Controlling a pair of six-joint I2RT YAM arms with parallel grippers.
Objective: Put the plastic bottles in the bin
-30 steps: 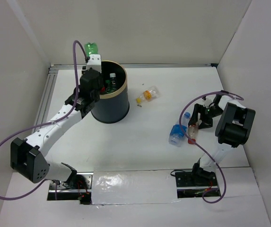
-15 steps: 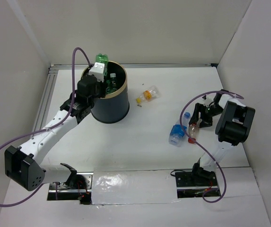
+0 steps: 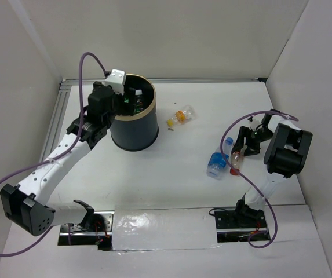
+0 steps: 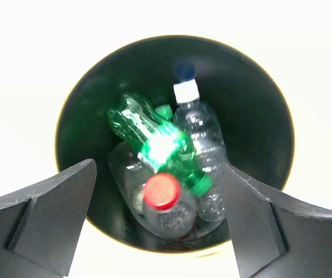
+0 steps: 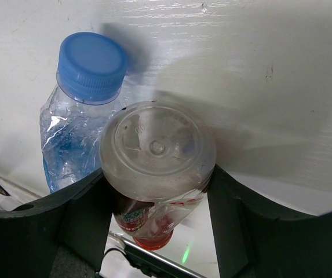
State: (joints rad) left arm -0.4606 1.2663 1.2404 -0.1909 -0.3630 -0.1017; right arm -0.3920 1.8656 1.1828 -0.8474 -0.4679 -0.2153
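My left gripper (image 3: pixel 121 95) hangs open over the mouth of the dark bin (image 3: pixel 135 136), holding nothing. In the left wrist view its jaws (image 4: pixel 160 231) stand wide apart above the bin's inner wall (image 4: pixel 252 116). A blurred green bottle (image 4: pixel 148 133) lies inside on a red-capped clear bottle (image 4: pixel 163 194) and a white-capped one (image 4: pixel 200 127). At the right, my right gripper (image 3: pixel 241 152) (image 5: pixel 157 191) is shut on a clear red-labelled bottle (image 5: pixel 154 150) (image 3: pixel 236 159) lying on the table, both fingers touching its sides. A blue-capped bottle (image 5: pixel 73 116) (image 3: pixel 219 159) lies against it.
A small yellow-labelled bottle (image 3: pixel 184 114) lies on the table right of the bin, with its yellow cap (image 3: pixel 169 123) on. White walls close in the table, and a metal rail (image 3: pixel 58 116) runs along the left edge.
The left gripper carried the green bottle over the bin and opened, and the bottle has dropped inside. The right gripper's fingers have closed in on the red-labelled bottle.
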